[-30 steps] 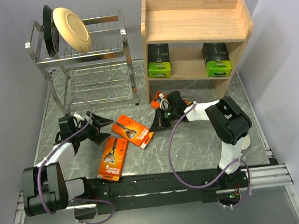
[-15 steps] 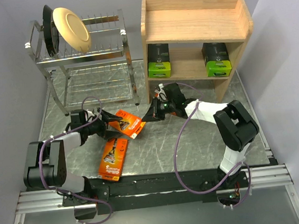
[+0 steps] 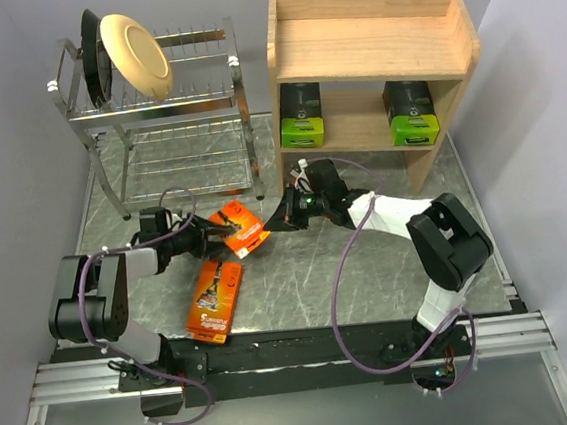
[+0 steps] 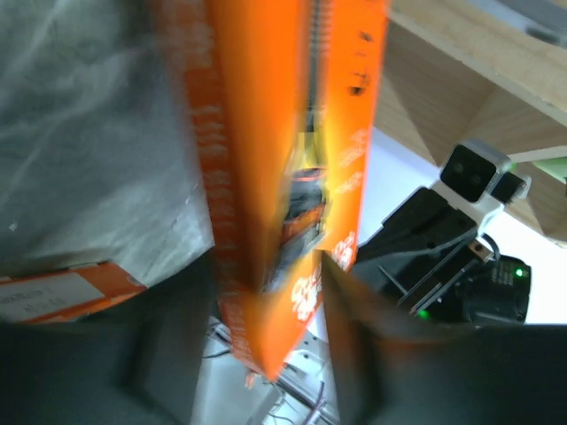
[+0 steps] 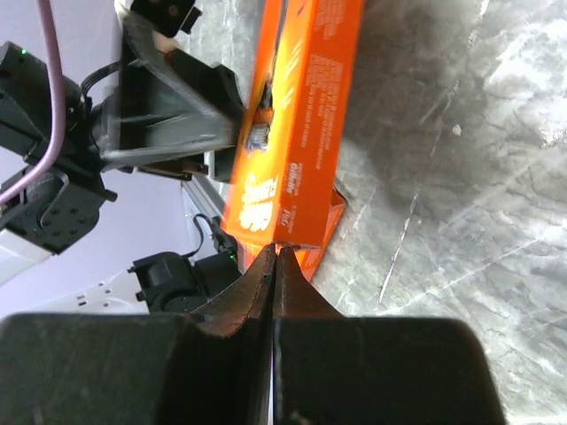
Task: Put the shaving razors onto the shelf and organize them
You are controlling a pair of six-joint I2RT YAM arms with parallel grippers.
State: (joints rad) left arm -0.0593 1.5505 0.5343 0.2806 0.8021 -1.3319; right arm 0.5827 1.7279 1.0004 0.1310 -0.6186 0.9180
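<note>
Left hand (image 3: 207,242) on flat, glossy orange pack (image 3: 239,229)

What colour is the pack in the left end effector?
Bright orange: the flat rectangular razor pack in the left end effector; clearest in the top external view.

- Right gripper (image 5: 273,258): the two dark fingers are pressed together along a thin seam with nothing between them. The tips point at the lower end of a pack.
- Orange razor pack (image 5: 301,115): it is tilted and raised off the surface, with its printed face and narrow edge in view.
- Left gripper (image 5: 236,124): its dark fingers clamp the pack from the left.
- Second orange pack (image 5: 330,221): only a corner shows, lying flat beneath the first.
- Table (image 5: 443,177): grey marbled top.
- Purple cable (image 5: 46,53): it runs down the upper left.
</note>
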